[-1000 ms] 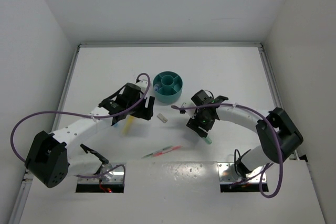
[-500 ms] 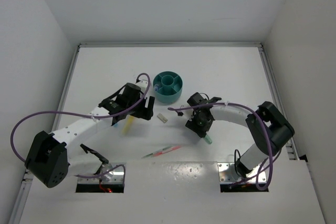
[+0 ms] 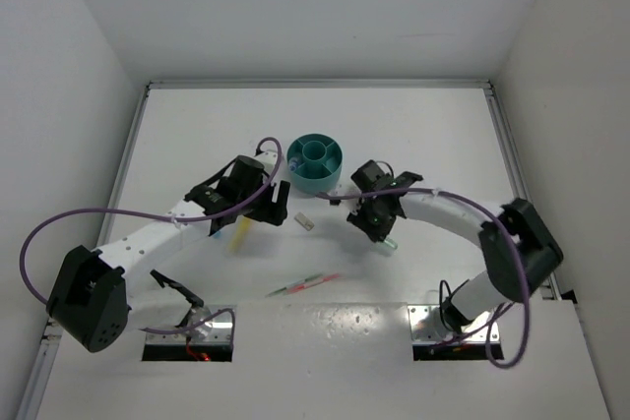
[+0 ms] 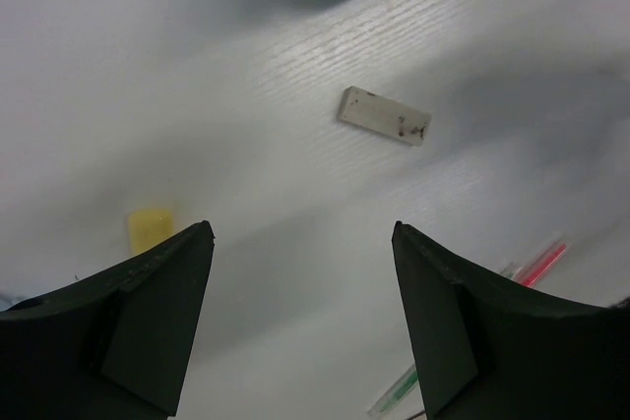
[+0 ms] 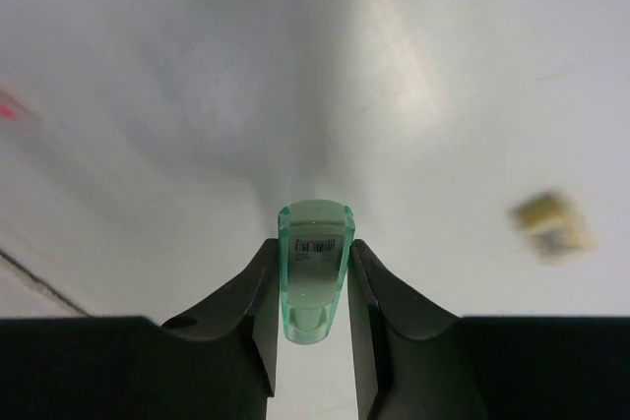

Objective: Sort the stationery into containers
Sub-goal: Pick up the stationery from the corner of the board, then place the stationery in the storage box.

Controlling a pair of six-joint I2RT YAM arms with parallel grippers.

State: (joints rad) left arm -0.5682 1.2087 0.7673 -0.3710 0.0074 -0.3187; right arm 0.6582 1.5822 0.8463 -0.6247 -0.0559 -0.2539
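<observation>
Green marker (image 5: 315,243): short translucent green stick with a rounded end and a small barcode label. It is held over the tabletop (image 3: 423,135), near the bowl's (image 3: 317,182) right side.
Right jaws: pinching the green marker, one black pad against each of its sides.
Beige block (image 5: 551,223): small and blurred, lying on the tabletop to the right of the marker, apart from it.
Bowl: round teal plastic with a central cup and a divided ring, standing mid-tabletop between the two wrists.
Eraser (image 4: 384,115): flat beige rectangle with dark specks, lying between the bowl and the left jaws and touching neither.
Left jaws: spread wide above the tabletop, with nothing between them.
Yellow marker (image 4: 150,230): its blunt end shows just beside the left-hand finger. From the top view it lies under the left wrist.
Pens (image 3: 303,285): one thin green and one pink-red, lying side by side near the front edge, well apart from the bowl.
Tabletop: white and matte, with a faint wood grain.
</observation>
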